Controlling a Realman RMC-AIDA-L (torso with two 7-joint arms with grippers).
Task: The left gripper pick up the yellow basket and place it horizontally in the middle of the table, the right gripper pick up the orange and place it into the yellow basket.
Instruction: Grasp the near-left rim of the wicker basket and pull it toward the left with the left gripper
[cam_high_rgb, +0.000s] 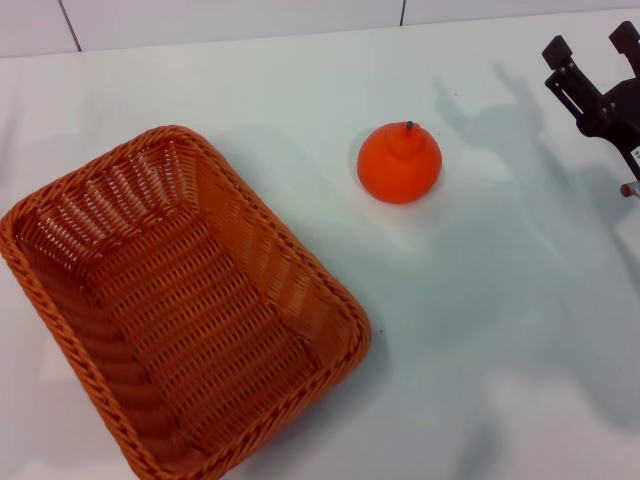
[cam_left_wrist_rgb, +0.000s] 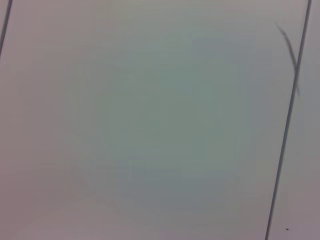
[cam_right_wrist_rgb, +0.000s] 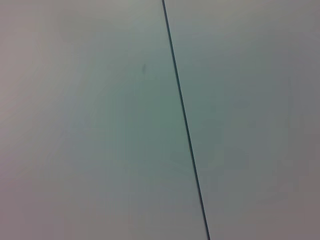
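The basket, orange-brown woven wicker, sits at the near left of the white table, turned at an angle. It is empty. The orange sits upright on the table, to the right of the basket and farther back, apart from it. My right gripper is at the far right, above the table and well to the right of the orange; its two black prongs stand apart and hold nothing. My left gripper is out of view. Both wrist views show only white surface with a dark seam.
The white table stretches bare but for the orange between the basket and the right edge. A tiled wall edge runs along the back.
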